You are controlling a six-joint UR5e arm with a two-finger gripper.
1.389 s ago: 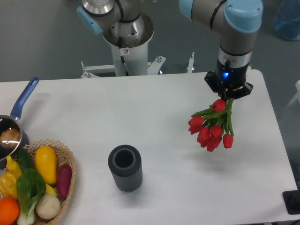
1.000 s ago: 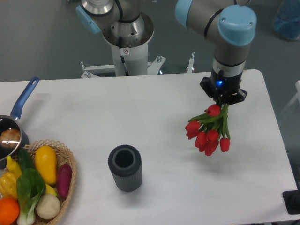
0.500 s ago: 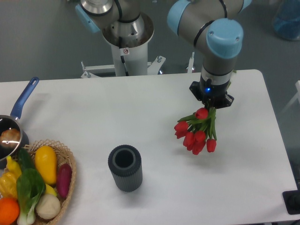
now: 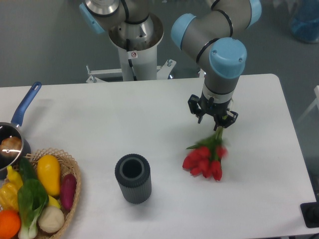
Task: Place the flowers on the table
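Observation:
The bunch of red tulips (image 4: 204, 159) with green stems shows blurred, low over the white table (image 4: 99, 114), right of centre. Its stem ends (image 4: 218, 134) point up to just under my gripper (image 4: 213, 118). The gripper hangs straight down above the stems with its fingers spread, and they do not look closed on the stems. The blooms point down and to the left, at or almost at the table top.
A dark ribbed cylinder vase (image 4: 133, 178) stands upright left of the flowers. A wicker basket of vegetables (image 4: 37, 191) sits at the front left corner. A blue-handled pan (image 4: 15, 134) is at the left edge. The robot base (image 4: 134, 45) is behind the table.
The arm has carried the flowers left and down. Now the flowers have dropped lower than the gripper and are blurred, and the fingers look spread apart.

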